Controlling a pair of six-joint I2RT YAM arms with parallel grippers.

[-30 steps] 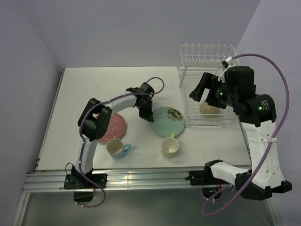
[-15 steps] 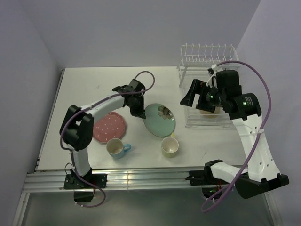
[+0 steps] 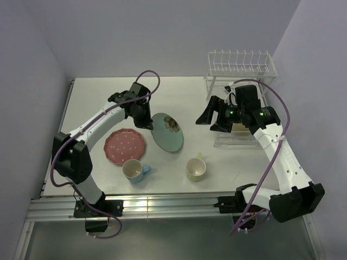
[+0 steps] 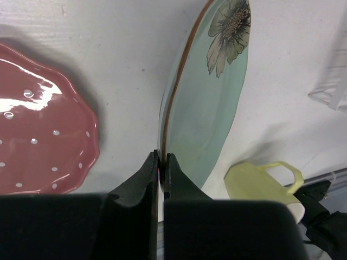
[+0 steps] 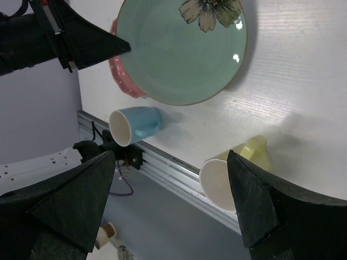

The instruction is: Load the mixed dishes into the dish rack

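Left gripper (image 3: 144, 118) clamped green plate (image 3: 167, 132) by its rim, tilted over table (image 3: 97, 97) well short of rack (image 3: 241, 62), right gripper (image 3: 210, 122) gaped empty; pink plate (image 3: 124, 146), blue mug (image 3: 133, 169), yellow mug (image 3: 196, 169) not yet racked, bowl partly hidden in rack.

The high rear view overlooks the whole table (image 3: 179, 92); both close wrist views share the flowered plate (image 4: 217, 108).

I count two plates: one green plate (image 3: 167, 131) and one pink plate (image 3: 124, 146); two mugs: one blue mug (image 3: 134, 170) and one yellow mug (image 3: 196, 169); that makes four dishes I see plainly; one rack (image 3: 241, 62), in two tiers; one table (image 3: 92, 97); two arms: left arm (image 3: 96, 122), right arm (image 3: 282, 157); two grippers: left gripper (image 3: 149, 125), right gripper (image 3: 210, 122).
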